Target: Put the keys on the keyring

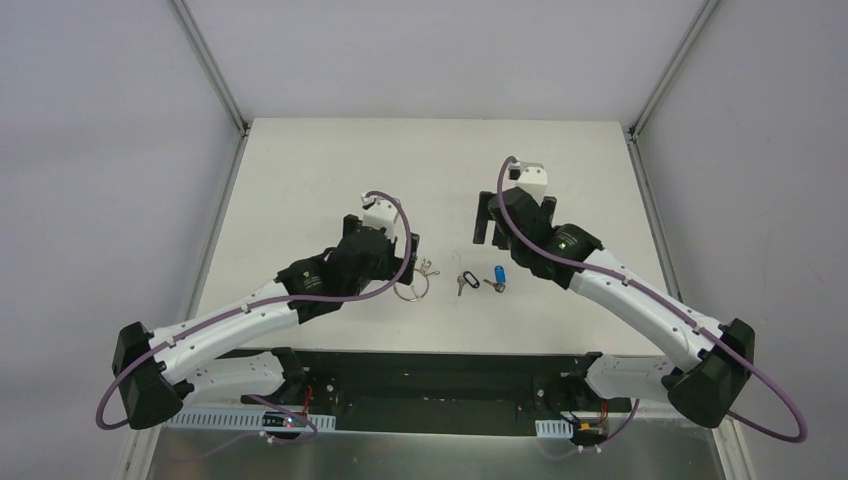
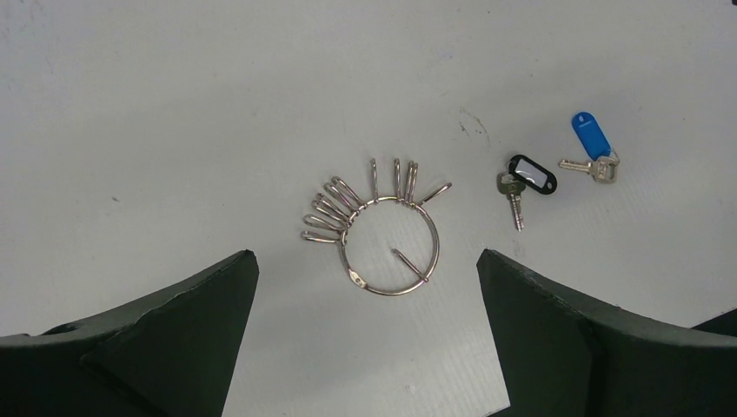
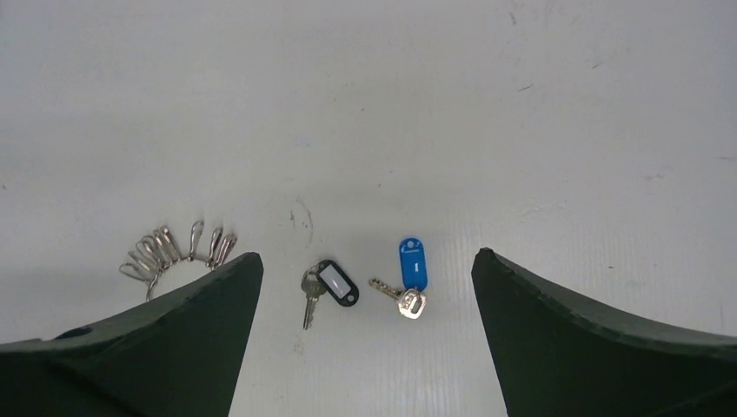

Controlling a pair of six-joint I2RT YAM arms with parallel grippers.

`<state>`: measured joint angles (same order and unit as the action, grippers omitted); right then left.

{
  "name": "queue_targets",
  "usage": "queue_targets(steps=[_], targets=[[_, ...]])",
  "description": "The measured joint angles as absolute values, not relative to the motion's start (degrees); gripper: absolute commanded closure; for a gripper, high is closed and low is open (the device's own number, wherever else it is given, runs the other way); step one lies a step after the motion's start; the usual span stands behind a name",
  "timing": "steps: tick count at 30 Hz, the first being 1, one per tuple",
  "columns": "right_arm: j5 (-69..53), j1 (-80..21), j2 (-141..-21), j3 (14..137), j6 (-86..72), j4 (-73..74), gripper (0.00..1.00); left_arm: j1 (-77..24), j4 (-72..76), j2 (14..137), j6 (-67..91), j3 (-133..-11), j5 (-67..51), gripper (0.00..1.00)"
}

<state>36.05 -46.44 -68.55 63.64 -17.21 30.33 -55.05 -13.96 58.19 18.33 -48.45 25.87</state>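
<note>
Nearest the bases, the left arm reached in over the table; its left gripper hung above the surface with both fingers spread wide, pinching nothing. Between those fingers in the left wrist view lay the keyring, flat on the table, with a fan of small metal clips strung along its far-left arc and one short piece pointing inward. Just to the right of it lay the black-tagged key, its blade toward the near edge, apart from the ring. The blue-tagged key lay right of that, close beside the black one but not touching it, its tag pointing away. Neither key was on the ring. Farther back, the right gripper hovered beyond the keys, its fingers likewise spread wide and holding nothing.
</note>
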Motion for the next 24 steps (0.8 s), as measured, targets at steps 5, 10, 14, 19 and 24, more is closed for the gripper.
queue_targets(steps=[5, 10, 14, 19, 24], targets=[[29.5, -46.63, -70.59, 63.46, -17.37, 30.17, 0.16, -51.16, -14.0, 61.73, 22.63, -46.39, 24.1, 0.03], [24.29, -47.4, -72.93, 61.93, -17.91, 28.42, 0.25, -44.66, -14.31, 63.0, 27.31, -42.85, 20.95, 0.11], [21.17, -48.21, -75.05, 59.59, -19.57, 26.83, 0.3, -42.19, -14.33, 63.0, 30.17, -40.38, 18.9, 0.16], [18.09, -48.77, -77.89, 58.08, -22.02, 24.12, 0.35, -41.65, -14.44, 62.78, 32.29, -38.44, 17.82, 0.18], [14.52, -49.8, -81.78, 57.65, -21.52, 20.21, 0.4, -40.77, -14.48, 61.34, 33.45, -37.06, 17.26, 0.17]])
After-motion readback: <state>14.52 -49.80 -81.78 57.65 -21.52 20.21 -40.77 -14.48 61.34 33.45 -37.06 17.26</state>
